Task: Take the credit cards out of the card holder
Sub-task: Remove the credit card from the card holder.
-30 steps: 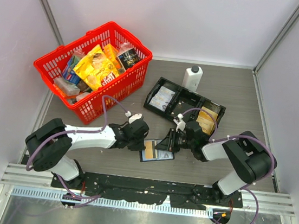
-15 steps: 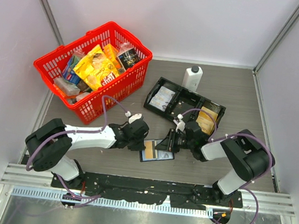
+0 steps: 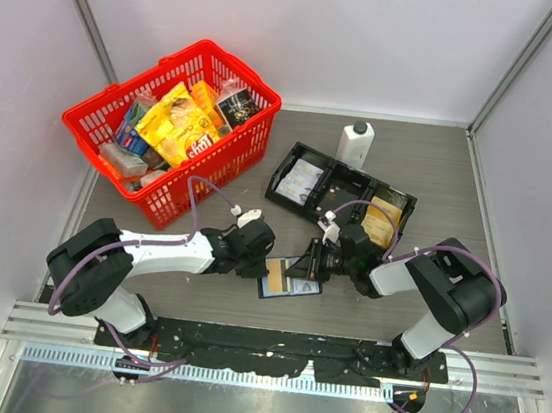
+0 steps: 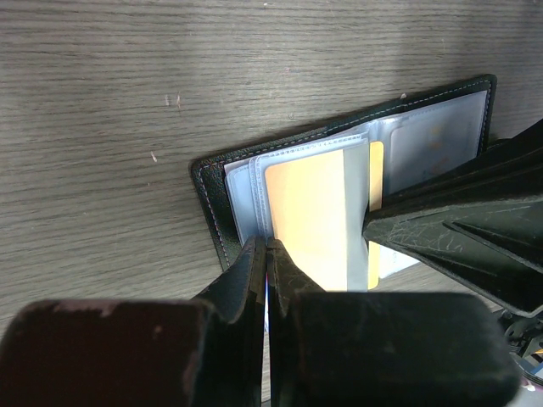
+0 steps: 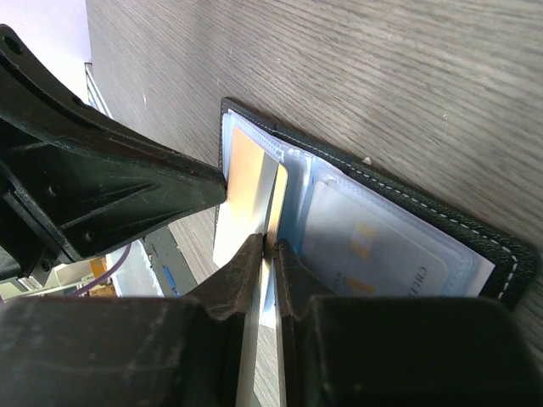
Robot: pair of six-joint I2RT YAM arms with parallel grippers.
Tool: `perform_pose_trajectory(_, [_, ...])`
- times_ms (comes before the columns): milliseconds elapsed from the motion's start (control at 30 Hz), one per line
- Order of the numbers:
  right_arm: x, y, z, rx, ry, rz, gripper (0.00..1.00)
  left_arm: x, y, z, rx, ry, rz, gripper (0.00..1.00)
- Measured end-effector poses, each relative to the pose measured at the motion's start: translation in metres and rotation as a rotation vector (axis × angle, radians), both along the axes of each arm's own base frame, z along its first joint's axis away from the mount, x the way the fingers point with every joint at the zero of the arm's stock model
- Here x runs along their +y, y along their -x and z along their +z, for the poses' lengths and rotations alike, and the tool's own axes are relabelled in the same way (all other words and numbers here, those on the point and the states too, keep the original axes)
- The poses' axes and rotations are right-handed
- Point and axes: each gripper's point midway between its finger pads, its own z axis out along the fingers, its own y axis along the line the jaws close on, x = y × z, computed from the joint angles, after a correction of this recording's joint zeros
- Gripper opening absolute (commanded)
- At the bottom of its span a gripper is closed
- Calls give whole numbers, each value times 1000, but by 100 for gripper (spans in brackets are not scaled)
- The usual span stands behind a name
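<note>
Grey wood-grain table (image 3: 441,176) runs between white walls, and your card holder (image 3: 286,286) lies open on it close to the near edge, about midway between the left and right edges. Your two arms reach in to it from either side.

Your left fingers (image 4: 267,248) are pinched almost fully together on a thin leaf at the holder's rim. Only a sliver shows between them, and you cannot tell whether it is a clear sleeve alone or a card's edge with it. Just beyond them a yellow card (image 4: 310,212) sits inside a clear sleeve of the open holder.

Your right fingers (image 5: 267,244) are likewise closed to a hairline gap, gripping the protruding edge of the yellow card. Past that card, a grey card (image 5: 382,254) with small gold marks rests in its own sleeve against the holder's stitched black cover.

Farther back, toward the middle of the table, you have a black tray (image 3: 344,187). A white bottle (image 3: 354,146) stands just behind it near the far edge, and a red basket (image 3: 223,158) of packets sits in the far-left corner.
</note>
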Motion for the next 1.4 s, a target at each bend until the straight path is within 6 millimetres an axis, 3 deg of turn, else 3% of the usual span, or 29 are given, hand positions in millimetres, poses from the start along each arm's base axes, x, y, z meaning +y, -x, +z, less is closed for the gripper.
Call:
perform_pose_trajectory(267, [-1,0,-1,-1,6,-2,1,0,0,0,1,1,3,3])
perform_pose_trajectory(867, [-19,-10,1,7,13,-29,2,-1,0,0,1,7,5,2])
perform_pose_trajectory(1200, [-21,-9,-1,16,20,-25,1,-3,2,9,-11,30,-25,17])
perform_pose_trajectory(1400, [-21,-9,-1,17,20,-26,1,-11,-1,20,-29,56,-54,17])
